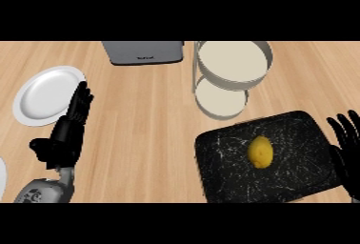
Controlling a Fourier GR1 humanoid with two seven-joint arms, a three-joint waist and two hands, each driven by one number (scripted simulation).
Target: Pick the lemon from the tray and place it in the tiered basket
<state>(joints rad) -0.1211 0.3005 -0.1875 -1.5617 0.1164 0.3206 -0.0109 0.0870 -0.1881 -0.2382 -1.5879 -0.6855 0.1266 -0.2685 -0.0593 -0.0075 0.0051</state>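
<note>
A yellow lemon [261, 151] lies near the middle of a black marbled tray [225, 171] at the lower right. Behind the tray stands the tiered basket [234, 62], two round cream tiers with grey rims, the upper larger than the lower. My right hand [347, 143] shows at the right edge beside the tray, fingers straight and spread, open, a little right of the lemon and not touching it. My left hand [67, 131] rests open at the left, fingers pointing up the counter, far from the tray.
A white plate [44, 95] lies at the left, just beside my left hand's fingertips. A grey appliance [144, 52] stands at the back centre, left of the basket. Bare wooden counter [147, 128] spreads between the left hand and the tray.
</note>
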